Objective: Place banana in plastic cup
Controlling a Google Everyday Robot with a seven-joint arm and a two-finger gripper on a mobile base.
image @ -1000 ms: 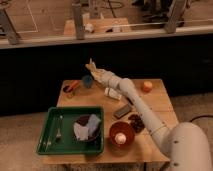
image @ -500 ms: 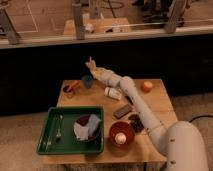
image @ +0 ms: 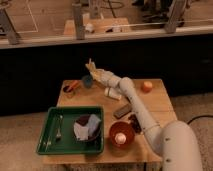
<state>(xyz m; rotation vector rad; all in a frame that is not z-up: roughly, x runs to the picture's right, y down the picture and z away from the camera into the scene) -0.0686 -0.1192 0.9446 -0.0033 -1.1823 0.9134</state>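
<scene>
The arm reaches across the counter (image: pixel 155 102) toward its far left corner, and the gripper (image: pixel 93 68) hangs above and just right of the plastic cup (image: pixel 87 81). The banana (image: pixel 92 69) appears to be up at the gripper, a pale yellowish shape poking up and to the left, its long axis tilted rather than upright. It looks pinched in the jaws, though that is a judgement. The cup stands upright below, with a small dark holder just to its left. The coming move turns on this offset: the banana's lower end must shift slightly left and come down over the cup's mouth.
</scene>
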